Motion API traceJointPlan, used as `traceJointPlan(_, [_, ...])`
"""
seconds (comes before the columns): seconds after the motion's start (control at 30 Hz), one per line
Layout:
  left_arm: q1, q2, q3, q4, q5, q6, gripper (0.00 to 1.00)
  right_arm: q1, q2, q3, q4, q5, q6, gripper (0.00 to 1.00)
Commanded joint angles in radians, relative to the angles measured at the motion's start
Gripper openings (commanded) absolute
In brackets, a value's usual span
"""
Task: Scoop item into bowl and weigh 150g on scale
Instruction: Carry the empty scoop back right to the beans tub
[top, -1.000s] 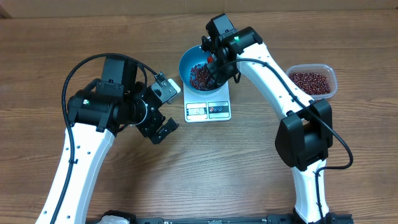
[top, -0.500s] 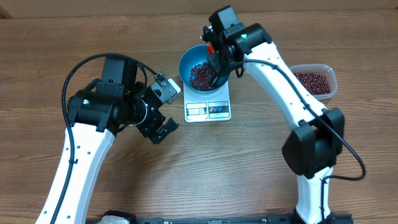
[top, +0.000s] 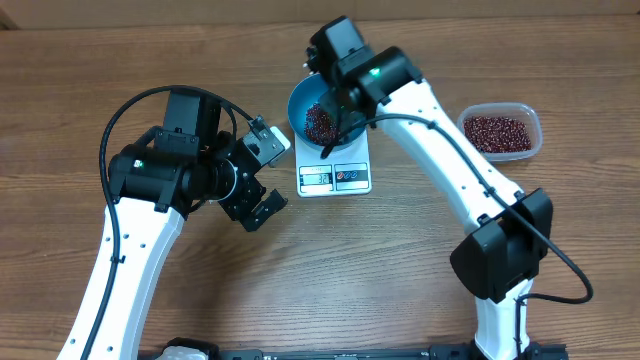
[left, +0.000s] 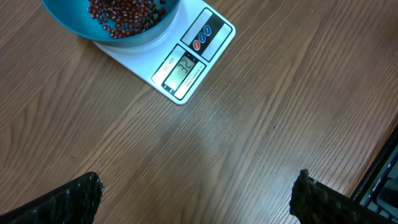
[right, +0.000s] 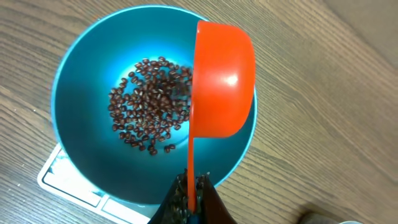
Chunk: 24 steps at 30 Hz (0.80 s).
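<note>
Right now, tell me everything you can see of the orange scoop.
The orange scoop looks like plastic: a round cup on a thin flat handle. It is tipped on its side above the blue bowl, rounded back to the camera, handle pinched in the shut right end effector. Contact with the bowl is unclear.

The scale (top: 335, 177) is a flat white square unit lying level near the far edge of the worktop (top: 400, 250), about mid-width. Its grey display (left: 183, 65) and three round buttons (left: 203, 38) run along the side facing the near edge; digits are lit. The bowl (top: 297, 115) is round, deep and bright blue. It stands upright on the far part of the scale and overhangs it. Dark red-brown beans (top: 318, 120) form a loose, thin heap on the bowl floor. More beans fill a clear tub (top: 535, 128) toward the far right corner.
</note>
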Motion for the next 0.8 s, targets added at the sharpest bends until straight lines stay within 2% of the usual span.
traceJointPlan(0.0, [0.006,-0.016,-0.003,0.003,0.0,-0.018,1.0,0.03,-0.029,0.028,0.008,0.126,0.005,0.04])
traceJointPlan(0.13, [0.006,-0.016,-0.003,0.003,0.0,-0.018,1.0,0.047,-0.032,0.028,0.007,0.188,0.005,0.04])
traceJointPlan(0.5, [0.006,-0.016,-0.003,0.003,0.0,-0.018,1.0,0.018,-0.158,0.028,-0.071,0.079,0.026,0.04])
traceJointPlan(0.77, [0.006,-0.016,-0.003,0.003,0.0,-0.018,1.0,-0.193,-0.277,0.028,-0.311,0.098,0.151,0.04])
